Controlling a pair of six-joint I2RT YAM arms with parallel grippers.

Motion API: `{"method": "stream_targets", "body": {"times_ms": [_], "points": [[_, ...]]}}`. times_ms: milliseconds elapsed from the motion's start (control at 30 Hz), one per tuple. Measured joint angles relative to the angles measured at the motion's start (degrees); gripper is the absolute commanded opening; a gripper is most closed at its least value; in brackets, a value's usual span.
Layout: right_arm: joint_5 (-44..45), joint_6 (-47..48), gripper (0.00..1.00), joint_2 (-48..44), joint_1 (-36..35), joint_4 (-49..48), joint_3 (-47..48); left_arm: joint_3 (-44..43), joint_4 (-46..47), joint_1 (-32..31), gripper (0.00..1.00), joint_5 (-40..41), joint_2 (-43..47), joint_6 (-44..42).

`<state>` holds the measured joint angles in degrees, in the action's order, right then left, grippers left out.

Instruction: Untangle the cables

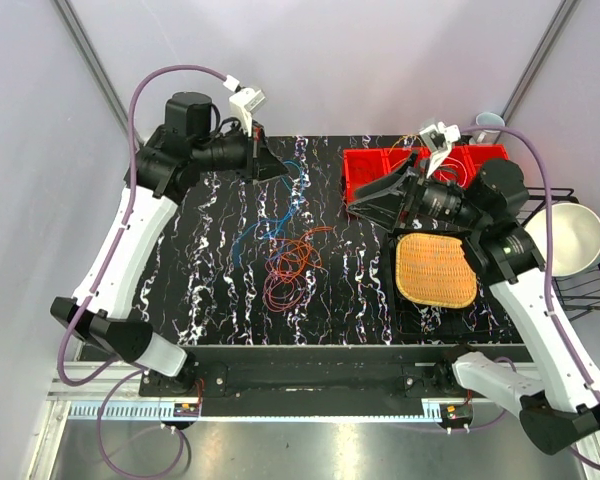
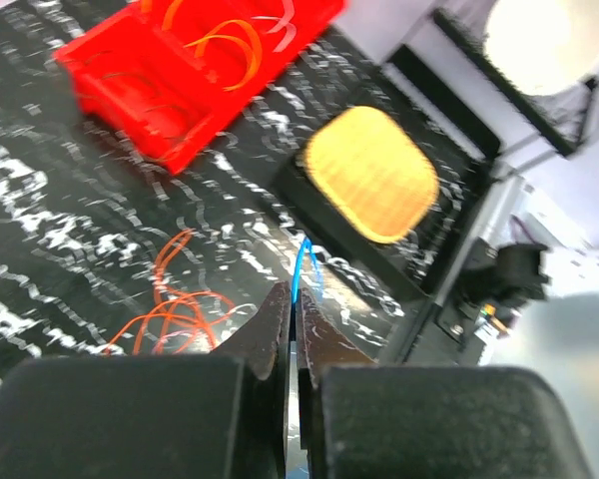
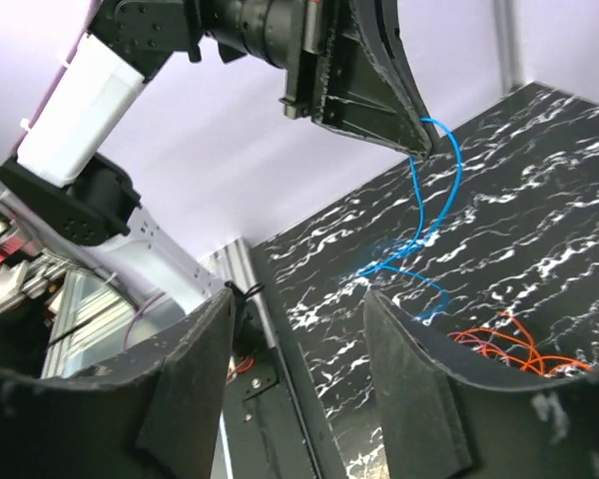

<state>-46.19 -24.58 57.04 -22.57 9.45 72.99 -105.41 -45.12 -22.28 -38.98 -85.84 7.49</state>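
The left tool (image 1: 275, 168) is pinched shut on the blue cable (image 1: 268, 226), holding one end up at the upper middle of the top view. The right tool (image 1: 356, 205) gapes wide, gripping nothing. Orange-red cables (image 1: 292, 265) lie tangled mid-frame on the surface (image 1: 220, 300).
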Motion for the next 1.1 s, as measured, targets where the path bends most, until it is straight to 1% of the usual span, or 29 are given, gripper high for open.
{"method": "stream_targets", "body": {"times_ms": [133,333,600,633,667,800,867,900,1033,1067,1100], "points": [[-2.75,-1.90,0.59,2.82,0.00,-1.16,0.46,0.00,0.00,-1.75,0.00,-3.52,1.40,0.00],[-3.50,-2.80,0.56,6.95,0.00,-1.27,0.63,0.02,0.00,-6.05,0.00,-6.84,2.12,0.00],[-4.50,-3.10,0.56,8.90,-0.31,-2.12,1.33,0.13,-0.02,-9.42,0.00,-7.58,2.12,0.11],[-4.50,-3.17,0.56,8.90,-0.42,-2.32,1.33,0.13,-0.02,-9.66,0.00,-7.58,2.12,0.13],[-4.52,-3.19,0.52,8.90,-0.55,-2.38,1.33,0.13,-0.02,-9.99,0.00,-7.54,2.12,0.22],[-4.55,-3.37,0.51,8.90,-0.72,-2.38,1.33,0.13,0.00,-11.47,0.00,-7.50,2.12,0.57],[-4.59,-3.34,0.45,8.94,-0.72,-2.38,1.33,0.13,0.13,-12.17,0.00,-7.50,2.12,0.94],[-4.63,-3.32,0.38,9.01,-0.74,-2.38,1.33,0.13,0.26,-12.52,0.00,-7.50,2.12,1.16],[-5.16,-3.10,0.33,9.40,-0.83,-2.32,1.33,0.13,0.85,-13.55,0.00,-7.32,2.10,1.79],[-5.35,-3.10,0.30,9.49,-0.87,-2.29,1.33,0.13,1.07,-13.73,0.00,-7.28,2.08,1.90],[-5.40,-3.10,0.24,9.51,-0.94,-2.29,1.31,0.13,1.33,-13.88,0.00,-7.28,2.05,2.03]]}}
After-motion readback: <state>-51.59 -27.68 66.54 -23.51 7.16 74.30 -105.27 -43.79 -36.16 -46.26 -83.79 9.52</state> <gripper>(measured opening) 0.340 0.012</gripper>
